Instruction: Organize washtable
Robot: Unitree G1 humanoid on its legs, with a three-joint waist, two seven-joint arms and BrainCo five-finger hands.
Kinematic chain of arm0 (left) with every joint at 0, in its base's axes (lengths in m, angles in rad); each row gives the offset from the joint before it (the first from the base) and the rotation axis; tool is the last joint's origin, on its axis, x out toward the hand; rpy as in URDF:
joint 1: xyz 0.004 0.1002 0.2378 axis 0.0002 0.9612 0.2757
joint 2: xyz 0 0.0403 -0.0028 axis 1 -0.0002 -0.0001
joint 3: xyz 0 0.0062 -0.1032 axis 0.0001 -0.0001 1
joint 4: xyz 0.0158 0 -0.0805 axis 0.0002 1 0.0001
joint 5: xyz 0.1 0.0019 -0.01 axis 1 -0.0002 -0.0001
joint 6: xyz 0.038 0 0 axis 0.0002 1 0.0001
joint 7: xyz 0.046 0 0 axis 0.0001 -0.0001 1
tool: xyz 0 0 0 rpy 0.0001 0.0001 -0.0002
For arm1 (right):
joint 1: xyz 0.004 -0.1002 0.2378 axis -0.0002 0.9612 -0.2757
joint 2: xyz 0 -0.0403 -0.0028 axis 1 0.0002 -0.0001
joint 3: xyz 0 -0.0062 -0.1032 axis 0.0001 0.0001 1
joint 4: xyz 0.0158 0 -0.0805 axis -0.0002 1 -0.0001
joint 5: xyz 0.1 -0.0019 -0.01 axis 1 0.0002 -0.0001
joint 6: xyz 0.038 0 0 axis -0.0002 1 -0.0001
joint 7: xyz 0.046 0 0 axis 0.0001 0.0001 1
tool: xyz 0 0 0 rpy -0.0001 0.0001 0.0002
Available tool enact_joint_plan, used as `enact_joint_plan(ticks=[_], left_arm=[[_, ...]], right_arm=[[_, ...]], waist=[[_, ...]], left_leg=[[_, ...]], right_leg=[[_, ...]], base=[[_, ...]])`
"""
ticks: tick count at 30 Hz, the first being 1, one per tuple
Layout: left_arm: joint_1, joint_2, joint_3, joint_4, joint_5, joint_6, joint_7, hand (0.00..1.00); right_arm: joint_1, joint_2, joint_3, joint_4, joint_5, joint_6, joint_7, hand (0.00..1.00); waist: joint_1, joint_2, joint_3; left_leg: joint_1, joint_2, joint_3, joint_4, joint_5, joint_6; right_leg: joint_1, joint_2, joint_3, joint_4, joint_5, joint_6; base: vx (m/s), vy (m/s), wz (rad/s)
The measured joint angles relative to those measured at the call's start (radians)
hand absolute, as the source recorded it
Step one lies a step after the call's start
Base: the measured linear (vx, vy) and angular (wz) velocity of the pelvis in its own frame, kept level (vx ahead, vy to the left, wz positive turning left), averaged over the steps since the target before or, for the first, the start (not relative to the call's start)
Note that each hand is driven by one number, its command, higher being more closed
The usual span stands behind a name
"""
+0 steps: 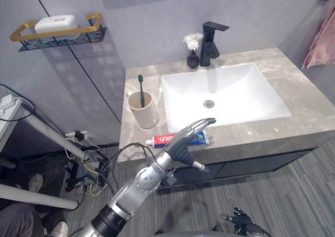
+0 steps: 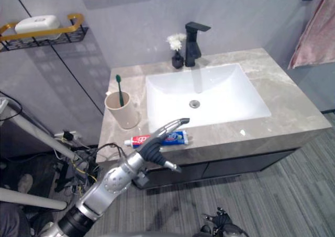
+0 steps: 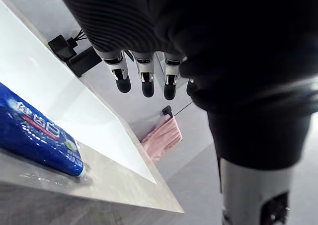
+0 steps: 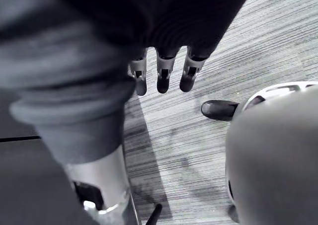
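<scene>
Nearest to me, well below the basin and down by the grey floor (image 4: 198, 135), the right robot hand (image 1: 239, 217) hung with its fingers (image 4: 161, 78) loose and straight, holding nothing. I took it to be parked out of the way.

Up at the front edge of the counter (image 1: 309, 103), just before the left corner of the basin (image 1: 251, 85), the left robot hand (image 1: 182, 144) reached in with fingers stretched flat and wide, empty, above the toothpaste tube (image 1: 163, 139). In its wrist view the fingertips (image 3: 145, 88) stood clear of the tube, not touching it. The tube lay flat along the edge in front of the basin and looked to me like the one stray item. I judged the hand was lining up to take it, probably to put it in the cup.

The tube's blue and red skin bore printed lettering, but I could not read it from where I stood. Nothing else carried writing that I could see.

Left of the basin stood a beige cup (image 1: 142, 111), upright, with a green toothbrush (image 1: 141, 86) leaning inside, a sensible home for such things. Behind the basin the black faucet (image 1: 210, 43) stood beside a small dark vase of white flowers (image 1: 193, 47), tucked against the wall. Farther left of the basin, a gold-railed wire shelf (image 1: 78, 34) on the wall held a white soap-like block (image 1: 56, 23). Far to the basin's right hung a pink towel (image 1: 320, 38).
</scene>
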Motion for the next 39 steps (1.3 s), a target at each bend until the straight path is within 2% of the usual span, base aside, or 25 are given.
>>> enact_joint_plan(ticks=[7,17,21,28,34,39], left_arm=[[0.031,-0.005,0.071,0.061,0.132,0.011,0.044,0.0],[0.098,-0.006,0.16,0.079,0.198,0.016,0.069,0.0],[0.097,-0.007,0.164,0.122,0.264,0.021,0.104,0.0],[0.097,-0.019,0.241,0.16,0.294,0.043,0.138,0.0],[0.097,-0.02,0.242,0.203,0.302,0.057,0.154,0.0],[0.089,-0.02,0.244,0.227,0.322,0.058,0.173,0.0]], right_arm=[[0.003,-0.001,0.026,-0.029,0.0,-0.008,0.002,0.0],[0.004,-0.001,0.032,-0.031,0.0,-0.009,0.003,0.0],[0.006,0.0,0.034,-0.036,-0.001,-0.009,0.003,0.0],[0.011,0.002,0.042,-0.048,-0.001,-0.009,0.003,0.0],[0.011,0.003,0.042,-0.048,-0.001,-0.009,0.004,0.0],[0.012,0.005,0.047,-0.048,-0.001,-0.009,0.004,0.0]], waist=[[0.0,0.023,0.009],[0.003,0.023,0.009],[0.003,0.023,0.009],[0.003,0.017,0.011],[0.003,0.012,0.012],[0.003,-0.005,0.014]], left_leg=[[-0.008,0.003,0.001,0.026,-0.014,0.002],[-0.012,0.007,-0.003,0.037,-0.014,0.002],[-0.012,0.008,-0.003,0.039,-0.014,0.002],[-0.013,0.015,-0.001,0.037,-0.013,0.002],[-0.012,0.016,-0.001,0.028,-0.009,-0.003],[-0.011,0.016,0.0,0.02,-0.007,-0.007]], right_leg=[[-0.003,-0.001,0.005,0.01,-0.003,-0.005],[-0.004,0.001,0.004,0.017,-0.005,-0.008],[-0.004,0.002,0.003,0.017,-0.005,-0.007],[-0.006,0.009,0.003,0.017,-0.005,-0.007],[-0.008,0.011,0.001,0.015,-0.004,-0.007],[-0.009,0.012,0.0,0.01,-0.003,-0.005]], base=[[-0.04,0.003,-0.02],[-0.01,-0.002,0.0],[0.0,0.0,0.0],[0.0,0.0,0.0],[0.0,0.0,0.0],[0.0,0.0,0.0]])
